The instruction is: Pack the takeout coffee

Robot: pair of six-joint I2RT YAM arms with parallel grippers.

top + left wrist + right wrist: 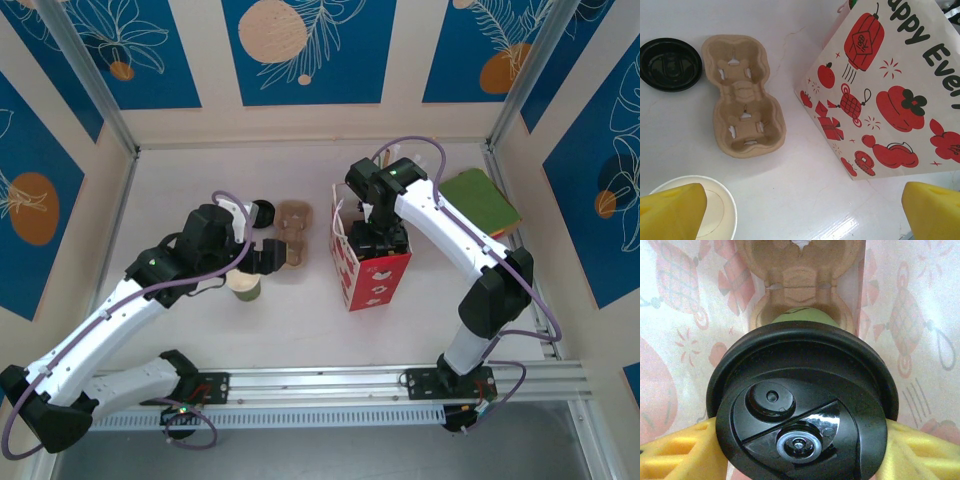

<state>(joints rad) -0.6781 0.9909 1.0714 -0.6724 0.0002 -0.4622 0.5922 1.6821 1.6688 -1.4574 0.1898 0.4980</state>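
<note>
The takeout coffee [802, 410], a green cup under a round black lid, hangs inside the red-and-white bag [375, 280]. My right gripper [802, 447] is shut on it, one yellow finger [680, 452] on each side just under the lid. Below the cup, a cardboard carrier [800, 275] lies at the bag's bottom. From above, the right gripper [378, 235] reaches into the bag's open top. My left gripper [805, 210] is open over bare table, beside a lidless cup [715, 210] with a cream inside.
An empty cardboard cup carrier [742, 95] and a loose black lid [670, 64] lie left of the bag [890, 85]. A green pad [480, 200] sits at the back right. The lidless cup [243, 285] stands near the left gripper [265, 255].
</note>
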